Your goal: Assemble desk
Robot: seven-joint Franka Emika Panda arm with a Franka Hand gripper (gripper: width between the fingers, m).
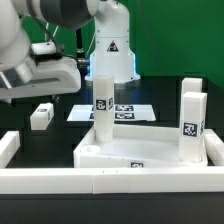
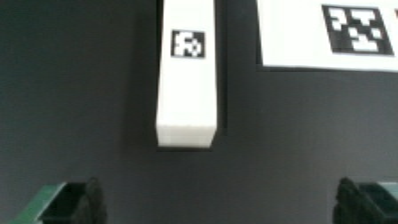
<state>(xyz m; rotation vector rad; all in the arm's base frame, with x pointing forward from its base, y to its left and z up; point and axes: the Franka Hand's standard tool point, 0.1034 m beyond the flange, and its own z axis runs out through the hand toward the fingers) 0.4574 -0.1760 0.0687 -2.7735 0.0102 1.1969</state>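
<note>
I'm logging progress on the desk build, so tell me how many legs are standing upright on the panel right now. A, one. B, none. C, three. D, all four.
C: in the exterior view one leg stands upright on the panel and two more stand at its right side, while another leg lies on the table apart from it.

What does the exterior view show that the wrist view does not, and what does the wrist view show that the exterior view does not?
Only the exterior view shows the desk panel with three legs standing on it, one leg near its left side and two at the exterior view's right, plus the white border wall. Only the wrist view shows the gripper open, its fingertips apart over dark table. Both show the marker board. The wrist view's leg lies flat beside that board; which exterior leg it is, I cannot tell.
</note>
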